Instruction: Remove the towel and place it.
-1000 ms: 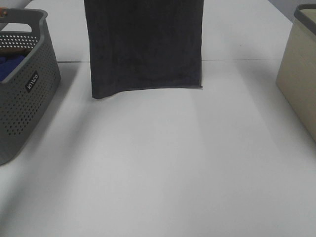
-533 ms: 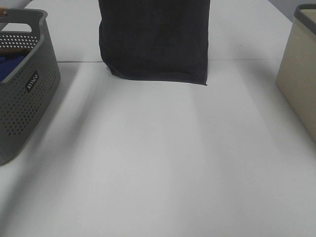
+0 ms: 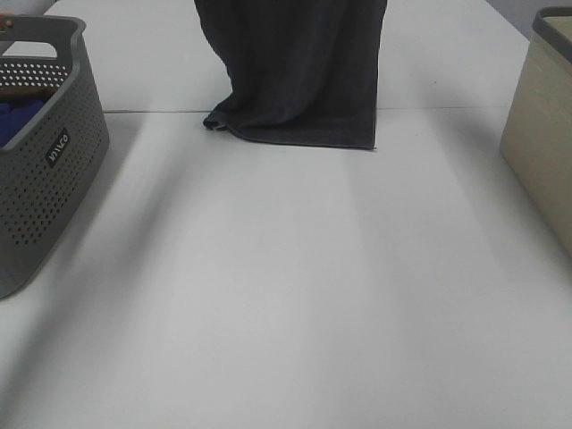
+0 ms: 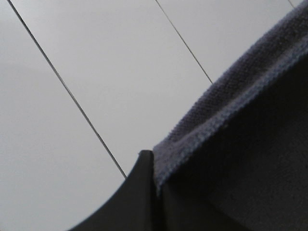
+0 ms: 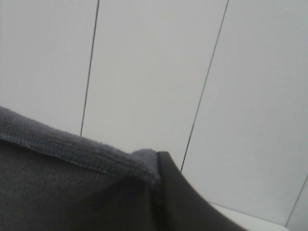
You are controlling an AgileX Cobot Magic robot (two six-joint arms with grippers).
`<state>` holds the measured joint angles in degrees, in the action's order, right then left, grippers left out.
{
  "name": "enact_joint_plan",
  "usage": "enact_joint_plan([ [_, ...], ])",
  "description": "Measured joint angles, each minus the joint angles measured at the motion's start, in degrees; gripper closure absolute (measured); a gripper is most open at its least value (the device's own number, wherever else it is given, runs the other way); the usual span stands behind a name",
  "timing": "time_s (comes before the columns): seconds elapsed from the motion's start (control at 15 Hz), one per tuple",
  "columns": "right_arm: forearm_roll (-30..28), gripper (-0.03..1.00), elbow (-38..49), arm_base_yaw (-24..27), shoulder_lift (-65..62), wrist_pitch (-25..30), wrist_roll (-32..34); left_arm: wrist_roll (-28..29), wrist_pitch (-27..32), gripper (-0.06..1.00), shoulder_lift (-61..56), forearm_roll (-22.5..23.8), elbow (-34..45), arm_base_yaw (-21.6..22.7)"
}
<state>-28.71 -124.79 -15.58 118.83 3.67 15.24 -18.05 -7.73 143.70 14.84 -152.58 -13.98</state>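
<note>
The dark charcoal towel (image 3: 299,71) hangs from above the top edge of the high view, its lower edge resting and bunching on the white table (image 3: 286,286) at the far middle. Both grippers are out of the high view. In the left wrist view a black finger (image 4: 139,192) is pressed against the towel's hemmed corner (image 4: 231,144). In the right wrist view a black finger (image 5: 178,192) is pressed against the towel's other hemmed corner (image 5: 72,183). Each gripper appears shut on a top corner.
A grey perforated basket (image 3: 40,161) with a blue fabric item (image 3: 16,121) inside stands at the left. A beige bin (image 3: 545,125) stands at the right edge. A seam line (image 3: 447,108) crosses the table behind the towel's lower edge.
The towel has moved away and down: its lower edge, hanging free before, now touches the table and its left corner folds and bunches.
</note>
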Motion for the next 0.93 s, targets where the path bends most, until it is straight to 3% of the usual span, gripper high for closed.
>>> enact_joint_plan([
  [0.13,0.40,0.96,-1.15,0.00,-0.11,-5.27,0.00,0.52,0.06,0.94,-2.58,0.17,0.00,-0.06],
  [0.4,0.52,0.96,-1.32,0.11,-0.74,-14.78,0.00,0.69,-5.61,0.94,-3.95,1.32,0.00,0.40],
  [0.93,1.78,0.96,-1.32,0.40,-0.69,-17.99,0.11,0.23,-7.51,0.94,-3.95,6.65,0.00,0.69],
])
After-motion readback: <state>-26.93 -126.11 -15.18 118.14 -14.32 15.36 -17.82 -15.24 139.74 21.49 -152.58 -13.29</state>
